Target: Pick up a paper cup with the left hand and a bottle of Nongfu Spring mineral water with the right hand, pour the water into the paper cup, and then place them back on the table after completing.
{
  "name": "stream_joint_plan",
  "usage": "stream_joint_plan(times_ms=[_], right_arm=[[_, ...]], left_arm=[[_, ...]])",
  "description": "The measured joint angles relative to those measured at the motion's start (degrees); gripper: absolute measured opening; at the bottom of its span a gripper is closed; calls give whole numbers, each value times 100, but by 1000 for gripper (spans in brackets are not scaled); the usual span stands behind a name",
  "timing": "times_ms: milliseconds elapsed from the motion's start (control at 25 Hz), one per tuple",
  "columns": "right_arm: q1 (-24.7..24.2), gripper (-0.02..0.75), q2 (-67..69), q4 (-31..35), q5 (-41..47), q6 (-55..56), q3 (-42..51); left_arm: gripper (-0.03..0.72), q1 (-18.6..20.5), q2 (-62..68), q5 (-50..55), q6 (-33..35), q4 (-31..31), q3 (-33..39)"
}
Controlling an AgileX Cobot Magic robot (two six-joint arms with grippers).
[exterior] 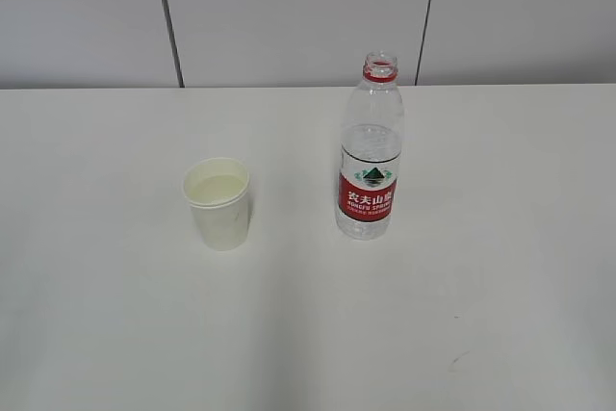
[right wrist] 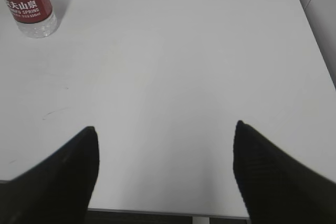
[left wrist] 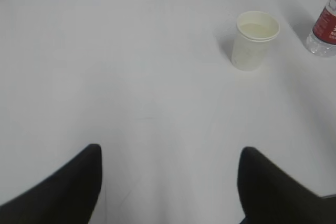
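Observation:
A white paper cup (exterior: 219,202) stands upright on the white table (exterior: 115,315), left of centre, with clear water in it. An uncapped Nongfu Spring bottle (exterior: 370,156) with a red label stands upright to its right. Neither arm shows in the exterior view. In the left wrist view my left gripper (left wrist: 169,153) is open and empty, well short of the cup (left wrist: 254,40); the bottle's base (left wrist: 324,31) is at the right edge. In the right wrist view my right gripper (right wrist: 165,129) is open and empty over the table's front edge, far from the bottle (right wrist: 29,6).
A grey panelled wall (exterior: 308,12) runs behind the table. The table's front edge (right wrist: 168,213) lies just under the right gripper, and its right edge (right wrist: 315,40) slants at the far right of that view.

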Motion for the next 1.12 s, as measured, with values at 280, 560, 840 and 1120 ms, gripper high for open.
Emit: stream_joint_plan(times_ms=[280,560,840,1120], right_arm=[[0,587,0,0,0,0,0],[0,587,0,0,0,0,0],[0,587,0,0,0,0,0],[0,587,0,0,0,0,0]], left_arm=[[490,0,0,0,0,0,0],[490,0,0,0,0,0,0],[490,0,0,0,0,0,0],[490,0,0,0,0,0,0]])
